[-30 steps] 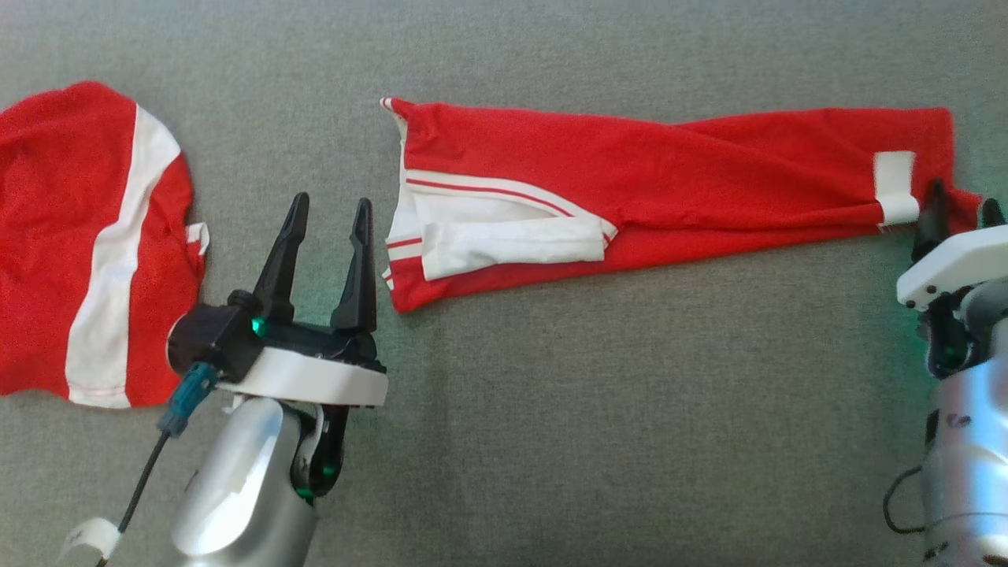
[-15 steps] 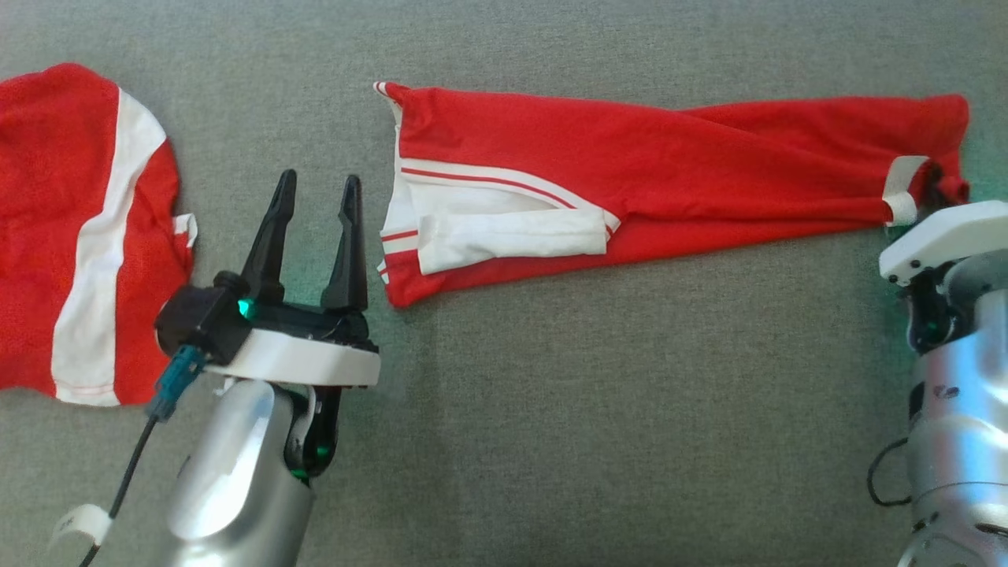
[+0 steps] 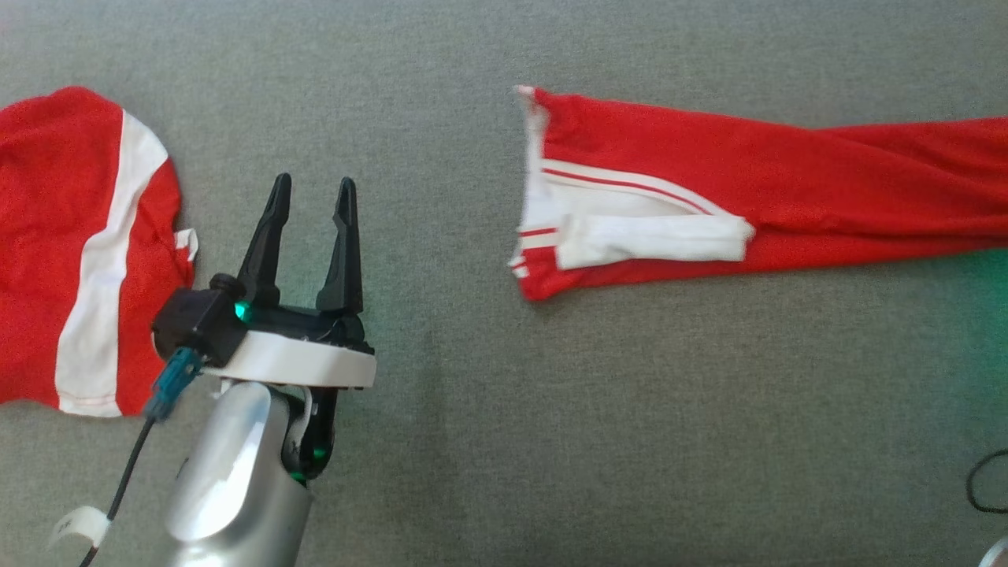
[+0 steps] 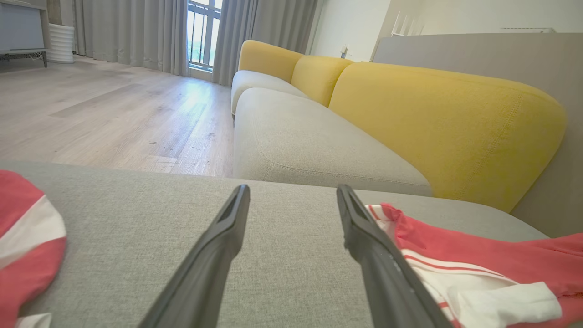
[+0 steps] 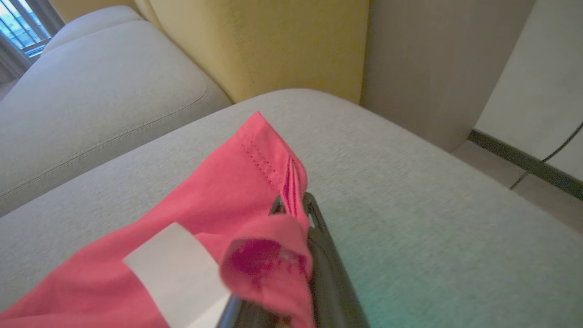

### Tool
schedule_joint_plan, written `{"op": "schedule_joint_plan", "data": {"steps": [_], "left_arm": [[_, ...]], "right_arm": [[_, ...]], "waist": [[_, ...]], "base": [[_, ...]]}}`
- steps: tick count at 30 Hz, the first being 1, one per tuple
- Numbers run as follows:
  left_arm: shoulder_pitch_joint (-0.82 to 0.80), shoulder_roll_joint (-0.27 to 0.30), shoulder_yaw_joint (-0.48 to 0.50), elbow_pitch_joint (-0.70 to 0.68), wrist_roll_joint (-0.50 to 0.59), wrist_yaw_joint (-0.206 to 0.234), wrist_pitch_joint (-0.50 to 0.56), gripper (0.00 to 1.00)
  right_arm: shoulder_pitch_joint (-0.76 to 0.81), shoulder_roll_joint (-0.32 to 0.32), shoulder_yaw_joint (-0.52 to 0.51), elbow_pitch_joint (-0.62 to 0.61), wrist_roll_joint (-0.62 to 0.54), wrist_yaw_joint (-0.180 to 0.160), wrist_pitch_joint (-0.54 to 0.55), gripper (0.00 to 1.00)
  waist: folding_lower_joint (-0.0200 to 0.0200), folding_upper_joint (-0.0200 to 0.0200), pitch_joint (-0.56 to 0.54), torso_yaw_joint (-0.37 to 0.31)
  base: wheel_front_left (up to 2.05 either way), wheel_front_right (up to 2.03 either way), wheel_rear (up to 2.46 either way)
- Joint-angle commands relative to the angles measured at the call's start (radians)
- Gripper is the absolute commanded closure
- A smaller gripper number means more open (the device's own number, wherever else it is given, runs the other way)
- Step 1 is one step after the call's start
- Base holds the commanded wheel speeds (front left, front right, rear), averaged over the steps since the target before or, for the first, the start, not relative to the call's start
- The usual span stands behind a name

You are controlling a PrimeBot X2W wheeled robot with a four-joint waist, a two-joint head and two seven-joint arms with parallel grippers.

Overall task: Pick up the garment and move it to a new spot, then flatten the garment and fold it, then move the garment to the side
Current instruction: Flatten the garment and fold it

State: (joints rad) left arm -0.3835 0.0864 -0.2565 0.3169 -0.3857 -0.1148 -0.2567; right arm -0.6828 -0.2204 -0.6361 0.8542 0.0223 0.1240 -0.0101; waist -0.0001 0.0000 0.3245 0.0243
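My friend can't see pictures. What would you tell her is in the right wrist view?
The right gripper is shut on one end of a red garment with a white patch, and the cloth bunches over its tip. Under them lies a grey cushion, with a yellow sofa back standing behind.

The left hand [image 3: 313,185] is held low on its silver forearm [image 3: 228,480], its two dark fingers spread wide and pointing forward. The right hand [image 5: 294,202] has its fingers pinched together on the garment [image 5: 214,205].
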Motion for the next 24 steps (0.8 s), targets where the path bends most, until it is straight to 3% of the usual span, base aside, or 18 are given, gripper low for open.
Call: {"op": "schedule_joint_plan", "data": {"steps": [1,5,11,18,24], "left_arm": [[-0.008,0.01,0.038,-0.027,0.01,-0.004,-0.005,0.0],[0.005,0.009,0.045,-0.022,0.01,-0.006,-0.005,0.0],[0.032,0.005,0.051,-0.015,0.011,-0.008,-0.005,0.0],[0.069,-0.003,0.057,-0.011,0.006,-0.009,-0.005,0.0],[0.096,-0.01,0.061,-0.01,0.001,-0.008,-0.005,0.0]], "right_arm": [[-0.004,-0.016,0.006,-0.031,-0.015,0.007,-0.015,1.0],[-0.025,-0.005,-0.022,-0.031,-0.059,0.007,-0.042,1.0],[-0.037,0.061,0.042,-0.057,-0.071,0.007,-0.068,1.0],[-0.015,0.143,0.233,-0.122,-0.018,0.007,-0.062,1.0],[0.04,0.169,0.44,-0.193,0.092,0.007,-0.028,1.0]], "waist": [[0.0001,0.0,-0.007,-0.002],[0.0001,0.0,-0.033,-0.01],[0.0001,0.0,-0.09,-0.025],[0.0001,0.0,-0.161,-0.019],[0.0001,0.0,-0.201,0.008]], "base": [[0.0,0.0,0.0],[0.0,0.0,0.0],[0.0,0.0,0.0],[0.0,0.0,0.0],[0.0,0.0,0.0]]}}
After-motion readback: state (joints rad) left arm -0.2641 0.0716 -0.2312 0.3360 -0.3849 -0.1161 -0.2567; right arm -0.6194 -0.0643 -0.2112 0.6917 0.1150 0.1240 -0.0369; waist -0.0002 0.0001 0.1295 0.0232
